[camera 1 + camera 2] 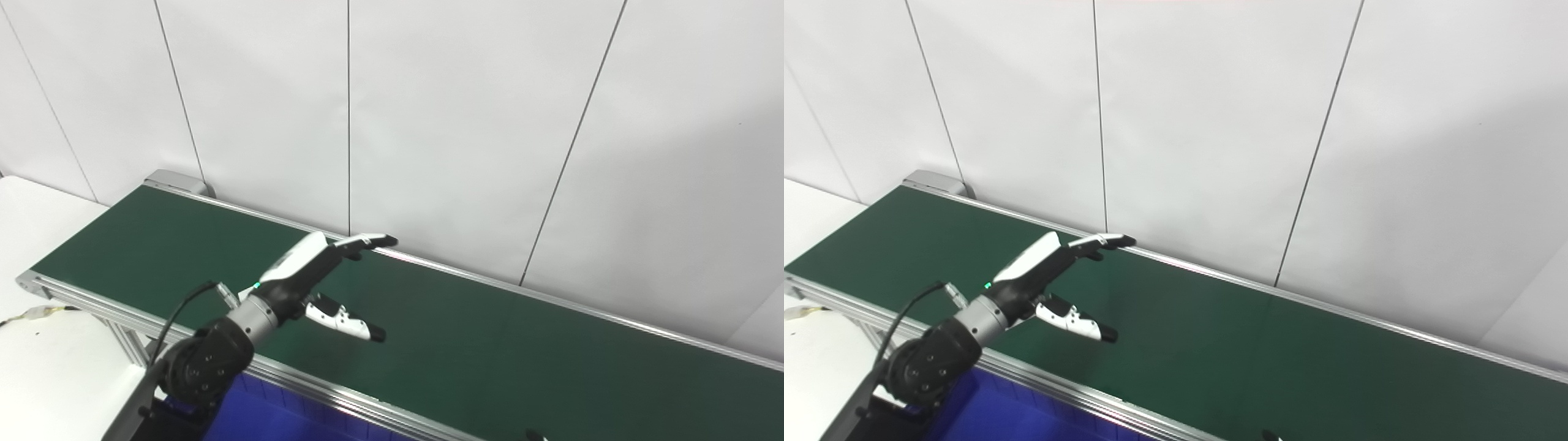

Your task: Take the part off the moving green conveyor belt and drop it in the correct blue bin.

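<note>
Left hand [312, 275] spread above conveyor belt [490, 343]

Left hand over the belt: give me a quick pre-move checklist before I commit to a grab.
1. Left hand open, fingers spread from the thumb: ok.
2. Left hand holds nothing: ok.
3. Left hand is above the green conveyor belt, not touching it as far as I can see: ok.
4. Part on the belt to grab: ok, a white one shows, mostly hidden behind the left wrist.
5. Blue bin in view below the near rail: ok, but which bin is correct cannot tell.
6. Right hand: cannot tell, only a tip shows at the bottom edge.
</note>
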Robot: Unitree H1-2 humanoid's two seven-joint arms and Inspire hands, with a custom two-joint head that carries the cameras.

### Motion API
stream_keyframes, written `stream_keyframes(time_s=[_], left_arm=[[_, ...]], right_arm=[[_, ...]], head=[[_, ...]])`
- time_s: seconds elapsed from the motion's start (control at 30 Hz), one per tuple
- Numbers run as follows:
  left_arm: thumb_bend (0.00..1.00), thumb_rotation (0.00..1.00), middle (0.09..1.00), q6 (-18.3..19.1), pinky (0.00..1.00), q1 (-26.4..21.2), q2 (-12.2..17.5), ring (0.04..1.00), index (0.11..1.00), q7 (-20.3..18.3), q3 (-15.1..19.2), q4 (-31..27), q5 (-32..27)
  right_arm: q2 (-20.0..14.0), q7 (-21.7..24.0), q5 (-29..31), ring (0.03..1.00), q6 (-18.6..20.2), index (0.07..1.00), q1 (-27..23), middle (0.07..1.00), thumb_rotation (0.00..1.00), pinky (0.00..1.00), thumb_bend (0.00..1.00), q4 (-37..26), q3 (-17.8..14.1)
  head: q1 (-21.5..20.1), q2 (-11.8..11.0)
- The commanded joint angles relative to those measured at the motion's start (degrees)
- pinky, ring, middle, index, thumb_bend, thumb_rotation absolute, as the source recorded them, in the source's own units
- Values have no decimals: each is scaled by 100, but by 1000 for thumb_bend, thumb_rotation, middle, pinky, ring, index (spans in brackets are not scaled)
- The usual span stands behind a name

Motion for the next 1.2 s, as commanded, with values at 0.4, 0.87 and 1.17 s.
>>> stream_keyframes(time_s=[0.4,0.87,1.17], left_arm=[[813,189,911,-59,796,-463,782,903,869,220,16,863,661],[837,142,896,-260,813,-617,1107,881,865,576,-271,1798,1271],[897,18,870,-837,764,-870,1555,853,833,391,-994,2158,1823]], right_arm=[[54,-15,79,814,-391,899,-30,842,870,749,591,-125,9],[63,-4,97,819,-404,902,-20,846,871,754,584,-144,18],[73,-17,78,818,-385,903,-9,845,876,752,598,-173,31]], head=[[-11,74],[-23,115],[-48,126]])
